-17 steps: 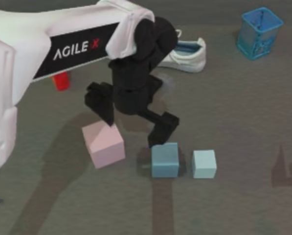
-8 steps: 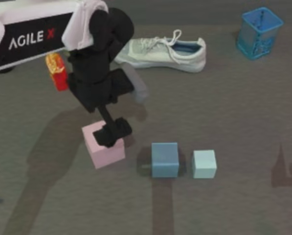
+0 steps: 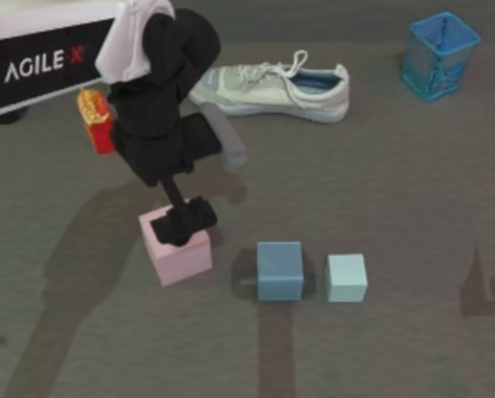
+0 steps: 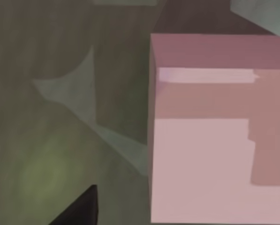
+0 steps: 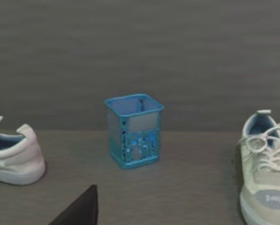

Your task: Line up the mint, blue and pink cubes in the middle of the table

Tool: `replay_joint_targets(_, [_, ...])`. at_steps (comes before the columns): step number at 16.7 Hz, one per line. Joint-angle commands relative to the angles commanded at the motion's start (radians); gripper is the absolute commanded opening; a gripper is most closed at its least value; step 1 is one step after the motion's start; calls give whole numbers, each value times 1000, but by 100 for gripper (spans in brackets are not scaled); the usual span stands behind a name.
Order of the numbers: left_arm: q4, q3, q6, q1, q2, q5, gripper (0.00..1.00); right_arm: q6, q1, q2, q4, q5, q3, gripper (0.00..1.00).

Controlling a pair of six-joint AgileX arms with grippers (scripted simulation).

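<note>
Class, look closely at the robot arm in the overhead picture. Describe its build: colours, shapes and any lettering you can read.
The left arm has a smooth white shell with a black panel bearing white "AGILE" lettering and a red X. Its wrist section is bulky, rounded and matte black, ending in the left gripper, a black two-finger unit with blocky fingers. No cables show. The right arm is out of the overhead view; only a dark tip edges its own wrist picture.

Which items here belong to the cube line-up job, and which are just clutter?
In the job:
- pink cube, with the left pincer above it
- blue cube
- mint cube, just right of the blue one
- table

Just lying about:
- white sneaker
- blue perforated cup
- red fries carton
</note>
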Motion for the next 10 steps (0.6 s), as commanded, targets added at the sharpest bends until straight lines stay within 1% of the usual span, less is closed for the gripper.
replay_joint_targets(2, [36, -22, -1, 2, 14, 0, 100, 0, 0, 0, 0, 0, 0, 100])
replay_joint_targets(8, [262, -151, 4, 6, 104, 1, 100, 0, 0, 0, 0, 0, 0, 100])
replay_joint_targets(10, [301, -176, 5, 6, 122, 1, 100, 0, 0, 0, 0, 0, 0, 100])
